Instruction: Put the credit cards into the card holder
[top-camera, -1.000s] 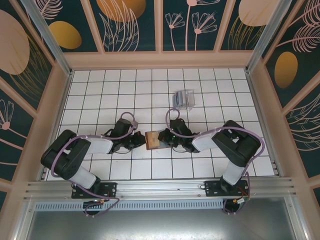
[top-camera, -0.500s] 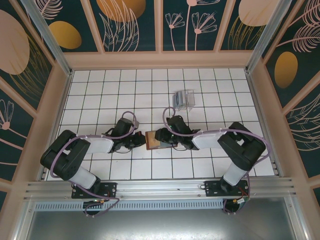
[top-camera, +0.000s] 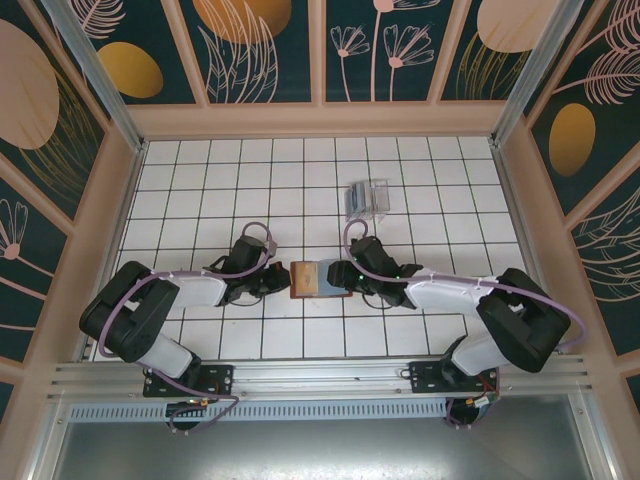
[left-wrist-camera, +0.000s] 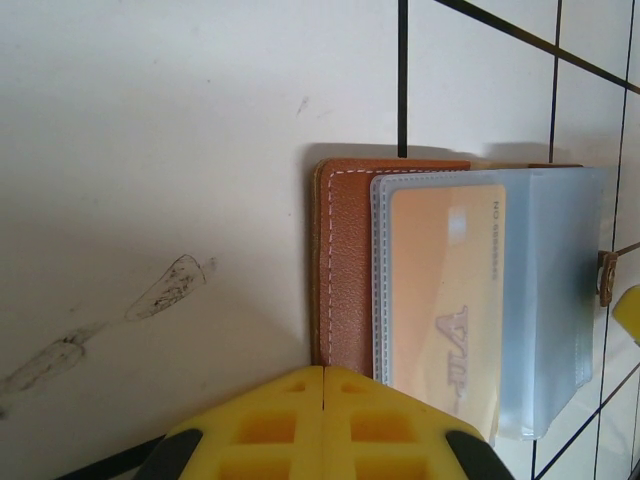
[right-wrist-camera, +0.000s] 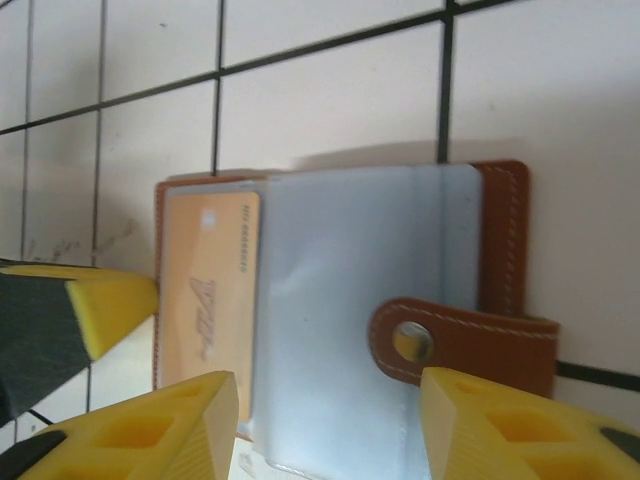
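Locate the holder (top-camera: 312, 280) lying open and flat on the table (top-camera: 200, 180), between the two grippers. Its clear sleeves (right-wrist-camera: 340, 280) face up. One orange card (left-wrist-camera: 445, 300) sits inside the sleeve nearest the left arm. The snap strap (right-wrist-camera: 440, 345) lies across the sleeves on the right arm's side.

Check the left gripper (left-wrist-camera: 322, 375): its jaws are closed, tips together at the holder's edge. You cannot tell whether any leather is pinched between them.

Check the right gripper (right-wrist-camera: 330, 430): its jaws stand apart and hold nothing, poised at the holder's opposite edge.

A clear box (top-camera: 367, 198) stands well apart, farther back on the table.
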